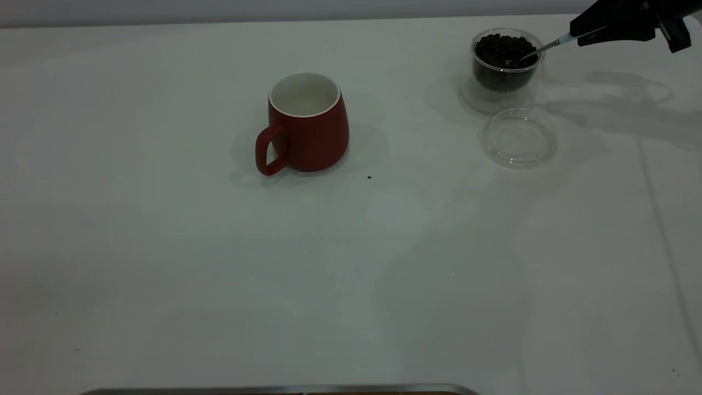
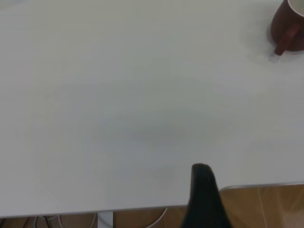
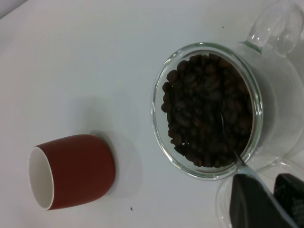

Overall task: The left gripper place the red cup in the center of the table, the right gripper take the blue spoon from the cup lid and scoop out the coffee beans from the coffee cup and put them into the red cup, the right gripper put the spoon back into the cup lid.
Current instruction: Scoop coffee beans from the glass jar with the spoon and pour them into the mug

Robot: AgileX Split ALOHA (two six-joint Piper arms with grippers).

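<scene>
The red cup point(image 1: 307, 123) stands upright near the middle of the white table point(image 1: 164, 247), handle toward the front left, white inside showing no beans. It also shows in the right wrist view point(image 3: 76, 171) and the left wrist view point(image 2: 287, 28). The clear coffee cup point(image 1: 505, 66), full of coffee beans point(image 1: 502, 49), stands at the back right. My right gripper point(image 1: 581, 33) is shut on the blue spoon point(image 1: 540, 50), whose bowl rests on the beans point(image 3: 204, 109). The cup lid point(image 1: 518, 137) lies empty just in front of the coffee cup. My left gripper point(image 2: 204, 199) hangs over the table's edge, far from the red cup.
A tiny dark speck point(image 1: 369, 177) lies on the table right of the red cup. A metal edge point(image 1: 274, 389) runs along the table's front. The table's rounded corner point(image 2: 261, 186) and the wooden floor show below the left gripper.
</scene>
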